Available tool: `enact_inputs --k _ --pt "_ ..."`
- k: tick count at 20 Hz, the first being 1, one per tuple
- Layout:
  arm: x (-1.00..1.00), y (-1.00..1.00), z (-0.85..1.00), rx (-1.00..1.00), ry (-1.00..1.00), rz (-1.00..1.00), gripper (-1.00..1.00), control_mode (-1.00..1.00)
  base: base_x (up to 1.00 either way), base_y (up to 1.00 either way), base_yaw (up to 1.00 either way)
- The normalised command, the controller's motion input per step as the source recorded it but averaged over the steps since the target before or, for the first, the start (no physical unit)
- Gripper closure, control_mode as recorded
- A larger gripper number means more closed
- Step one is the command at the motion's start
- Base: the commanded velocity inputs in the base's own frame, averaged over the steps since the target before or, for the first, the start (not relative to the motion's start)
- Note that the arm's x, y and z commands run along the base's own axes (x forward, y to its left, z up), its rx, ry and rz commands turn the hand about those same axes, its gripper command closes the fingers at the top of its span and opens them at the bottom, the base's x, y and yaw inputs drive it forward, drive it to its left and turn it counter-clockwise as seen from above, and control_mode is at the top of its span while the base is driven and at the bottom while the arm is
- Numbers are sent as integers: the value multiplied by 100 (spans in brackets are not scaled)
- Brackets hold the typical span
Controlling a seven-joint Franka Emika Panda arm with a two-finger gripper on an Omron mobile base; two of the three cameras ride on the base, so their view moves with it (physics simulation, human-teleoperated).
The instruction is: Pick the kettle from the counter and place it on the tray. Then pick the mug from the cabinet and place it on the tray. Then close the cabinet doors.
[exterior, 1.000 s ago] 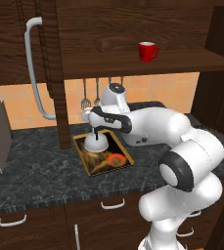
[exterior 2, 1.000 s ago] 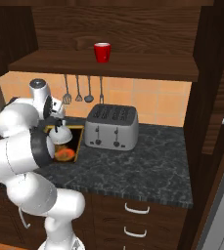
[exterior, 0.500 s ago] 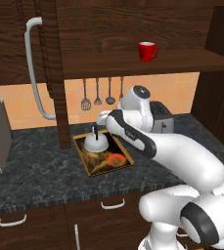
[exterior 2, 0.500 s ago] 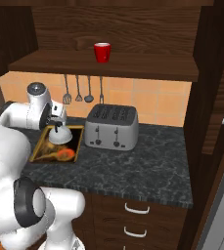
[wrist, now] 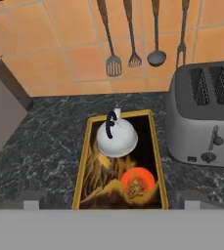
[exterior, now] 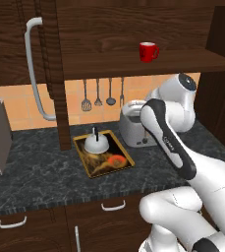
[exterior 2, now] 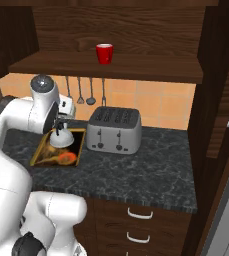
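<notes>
kettle (wrist: 116, 138) sits upright on tray (wrist: 83, 161), far end | mug (exterior: 148, 51) on cabinet shelf (exterior: 182, 63) | claw opening: cannot tell, nothing held | risk: reaching up for mug, arm clips shelf edge or 4-slot toaster (exterior 2: 115, 130)

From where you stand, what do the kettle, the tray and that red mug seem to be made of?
The kettle looks like polished metal: silvery, smoothly shaded.
The tray: possibly lacquered, golden rim around a dark painted picture.
The mug looks like glazed ceramic, judging by its glossy red.
</notes>
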Motion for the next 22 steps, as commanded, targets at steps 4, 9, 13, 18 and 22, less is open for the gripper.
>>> enact_inputs --k 4,9,13,18,22 --pt "-8 -71 100 14 -6 0 -100 -100 0 0 0" --pt "2 -74 100 18 0 0 -100 -100 0 0 0" --pt "0 -31 39 3 0 1 -100 -100 0 0 0" --pt "26 -2 8 0 3 1 -100 -100 0 0 0" --pt "65 -19 37 -6 0 9 -100 -100 0 0 0"
